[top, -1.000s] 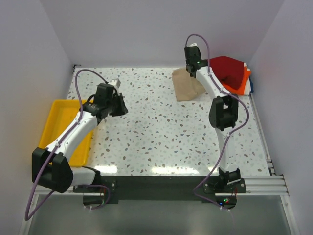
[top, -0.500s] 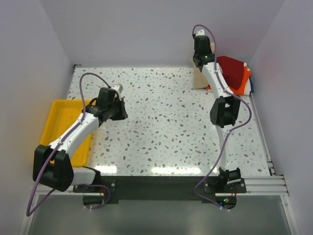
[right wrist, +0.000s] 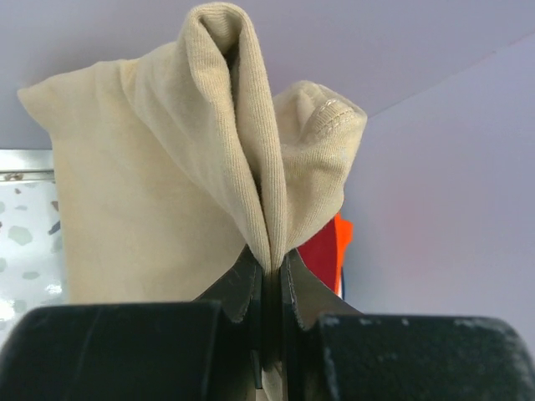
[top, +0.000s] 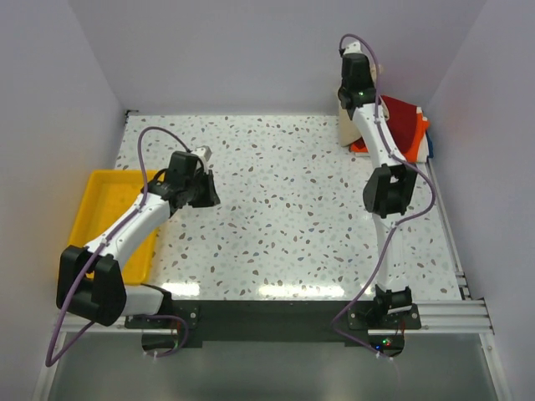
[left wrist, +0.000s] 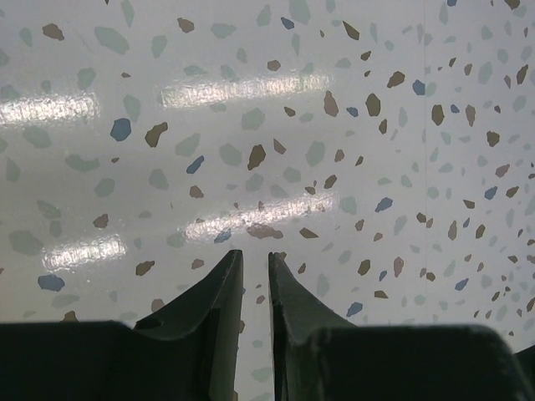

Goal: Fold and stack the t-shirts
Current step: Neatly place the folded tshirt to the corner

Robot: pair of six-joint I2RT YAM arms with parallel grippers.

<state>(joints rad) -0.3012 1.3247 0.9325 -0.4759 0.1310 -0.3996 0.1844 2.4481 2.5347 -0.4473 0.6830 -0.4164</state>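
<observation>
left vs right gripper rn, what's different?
The right gripper has its jaws shut on a bunched fold of the tan t-shirt. The left gripper holds nothing, its jaws a narrow gap apart.
The right gripper is up high at the far right, near the back wall. The left gripper points at bare table on the left side.
Both have dark fingers.
</observation>
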